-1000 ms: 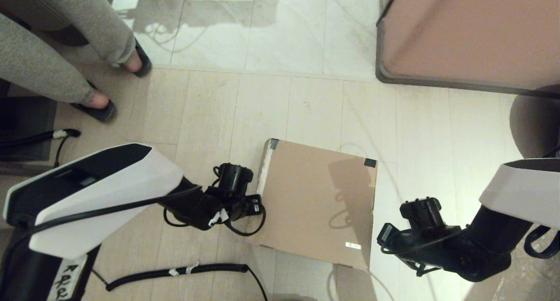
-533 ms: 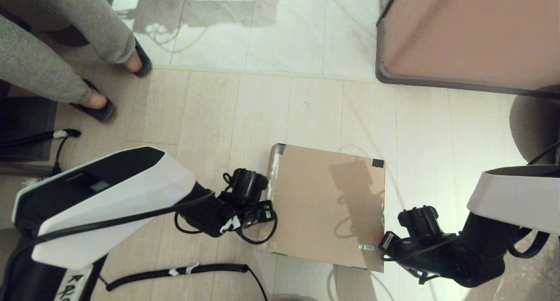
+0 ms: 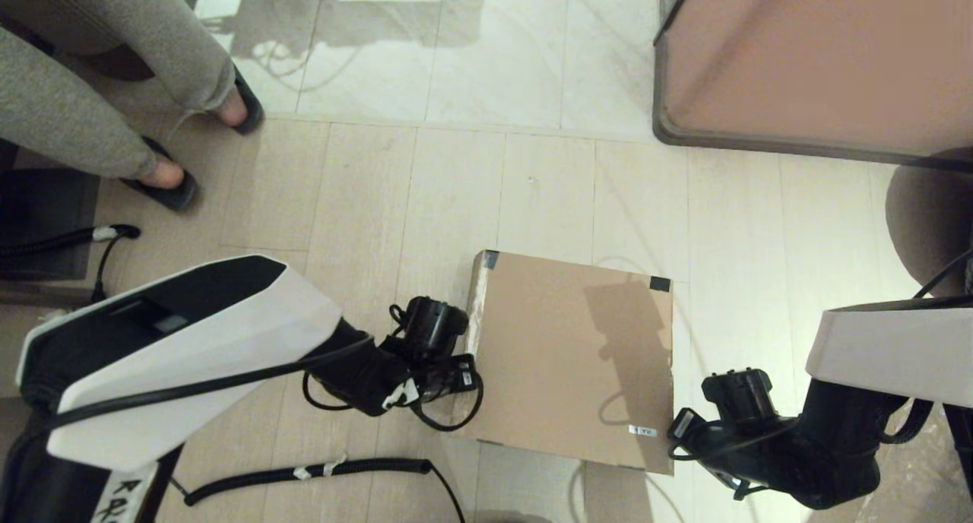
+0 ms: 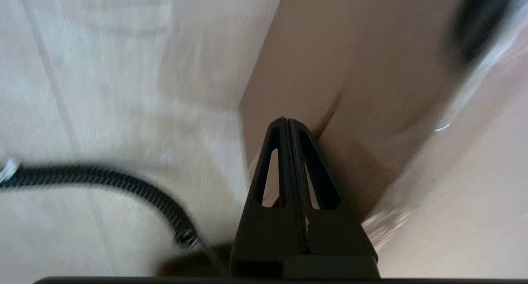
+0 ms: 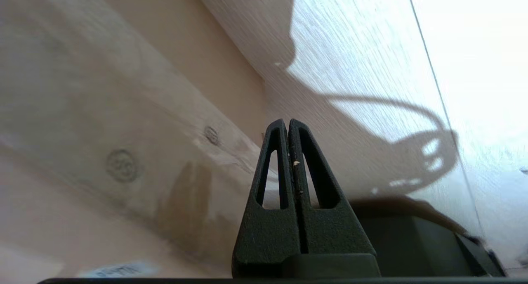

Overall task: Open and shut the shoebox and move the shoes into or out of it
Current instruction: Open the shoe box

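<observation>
The shoebox (image 3: 570, 356) is plain brown cardboard and lies closed on the wooden floor, with black tape at its two far corners and a small white label (image 3: 643, 431) near its front right corner. The shoes are hidden. My left gripper (image 3: 465, 377) is shut and presses against the box's left side wall (image 4: 371, 90); its tips (image 4: 287, 121) hold nothing. My right gripper (image 3: 676, 428) is shut too and sits low by the box's front right corner, its tips (image 5: 287, 122) next to the box wall (image 5: 103, 131), with nothing between them.
A person's legs in dark slippers (image 3: 175, 192) stand at the far left. A large pinkish-brown panel (image 3: 821, 59) fills the far right. A coiled black cable (image 3: 304, 473) lies on the floor near my left arm. A dark round object (image 3: 927, 211) is at the right edge.
The shoebox has slid to the right across the floor with my left gripper following against its left side. My right arm has drawn back to the right and nearer to me.
</observation>
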Controlling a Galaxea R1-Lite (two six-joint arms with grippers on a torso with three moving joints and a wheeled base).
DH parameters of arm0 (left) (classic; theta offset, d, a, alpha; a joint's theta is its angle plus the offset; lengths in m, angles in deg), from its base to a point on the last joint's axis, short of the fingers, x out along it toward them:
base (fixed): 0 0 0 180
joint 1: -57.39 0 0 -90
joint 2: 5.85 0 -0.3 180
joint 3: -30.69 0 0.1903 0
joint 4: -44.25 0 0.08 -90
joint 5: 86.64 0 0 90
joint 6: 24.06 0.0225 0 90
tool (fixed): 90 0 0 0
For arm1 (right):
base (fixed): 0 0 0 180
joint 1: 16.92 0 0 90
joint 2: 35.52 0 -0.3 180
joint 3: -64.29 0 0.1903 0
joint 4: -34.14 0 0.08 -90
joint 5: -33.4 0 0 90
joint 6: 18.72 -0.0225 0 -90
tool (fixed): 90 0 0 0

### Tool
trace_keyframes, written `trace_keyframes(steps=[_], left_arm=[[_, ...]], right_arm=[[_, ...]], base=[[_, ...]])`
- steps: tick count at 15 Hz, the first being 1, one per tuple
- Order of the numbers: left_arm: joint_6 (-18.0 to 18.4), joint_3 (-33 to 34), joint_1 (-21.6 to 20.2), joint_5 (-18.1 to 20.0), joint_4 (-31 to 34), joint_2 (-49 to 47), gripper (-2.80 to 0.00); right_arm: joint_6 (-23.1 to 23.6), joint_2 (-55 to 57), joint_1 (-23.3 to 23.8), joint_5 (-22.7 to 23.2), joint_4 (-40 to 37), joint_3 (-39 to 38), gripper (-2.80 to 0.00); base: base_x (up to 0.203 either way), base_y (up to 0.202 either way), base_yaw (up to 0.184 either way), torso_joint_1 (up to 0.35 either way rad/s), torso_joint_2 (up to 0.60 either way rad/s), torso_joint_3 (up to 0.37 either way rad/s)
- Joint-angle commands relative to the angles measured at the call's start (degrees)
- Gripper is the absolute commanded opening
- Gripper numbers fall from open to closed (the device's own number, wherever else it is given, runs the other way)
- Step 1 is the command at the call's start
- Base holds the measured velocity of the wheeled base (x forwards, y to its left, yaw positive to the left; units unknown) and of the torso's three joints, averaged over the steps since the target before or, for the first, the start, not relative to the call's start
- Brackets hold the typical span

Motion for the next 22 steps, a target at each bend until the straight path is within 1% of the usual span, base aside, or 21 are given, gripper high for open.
trace_keyframes(steps=[1, 4, 5, 6, 9, 11, 17, 19, 21, 22], left_arm=[[-0.2, 0.2, 0.0, -0.4, 1.1, -0.1, -2.80], [-0.2, 0.1, 0.4, -0.4, 3.4, 0.1, -2.80], [-0.3, 0.1, 0.6, -0.4, 4.9, 0.3, -2.80], [-0.8, -0.2, 0.8, -0.4, 6.7, 0.9, -2.80], [-4.6, -1.5, 1.8, -0.2, 10.7, 2.1, -2.80], [-5.8, -1.8, 1.9, -0.1, 12.0, 2.4, -2.80], [-5.8, -2.0, 2.2, 0.0, 12.0, 2.3, -2.80], [-5.8, -2.0, 2.2, 0.0, 12.1, 2.3, -2.80], [-5.8, -2.0, 2.2, 0.0, 12.1, 2.5, -2.80], [-5.8, -2.0, 2.2, 0.0, 12.1, 2.8, -2.80]], right_arm=[[-0.4, 0.5, 0.2, 3.1, 2.4, -0.2, -2.80], [-1.0, 0.4, 0.2, 8.5, 4.7, -0.2, -2.80], [-1.4, 0.1, 0.6, 9.7, 4.9, -0.3, -2.80], [-2.0, -0.1, 1.1, 10.6, 4.9, -0.3, -2.80], [-5.4, -1.7, 3.8, 16.3, 4.9, -2.3, -2.80], [-5.2, -0.1, 4.3, 16.5, 4.9, -3.0, -2.80], [-5.9, 2.9, 4.6, 15.8, 4.9, -2.1, -2.80], [-7.5, 2.7, 4.6, 17.1, 5.0, -2.2, -2.80], [-8.9, 1.6, 4.6, 19.5, 5.0, -2.8, -2.80], [-10.0, 0.8, 4.9, 21.4, 5.0, -3.3, -2.80]], base=[[0.000, 0.000, 0.000, 0.000, 0.00, 0.000], [0.000, 0.000, 0.000, 0.000, 0.00, 0.000], [0.000, 0.000, 0.000, 0.000, 0.00, 0.000], [0.000, 0.000, 0.000, 0.000, 0.00, 0.000], [0.000, 0.000, 0.000, 0.000, 0.00, 0.000], [0.000, 0.000, 0.000, 0.000, 0.00, 0.000], [0.000, 0.000, 0.000, 0.000, 0.00, 0.000], [0.000, 0.000, 0.000, 0.000, 0.00, 0.000], [0.000, 0.000, 0.000, 0.000, 0.00, 0.000], [0.000, 0.000, 0.000, 0.000, 0.00, 0.000]])
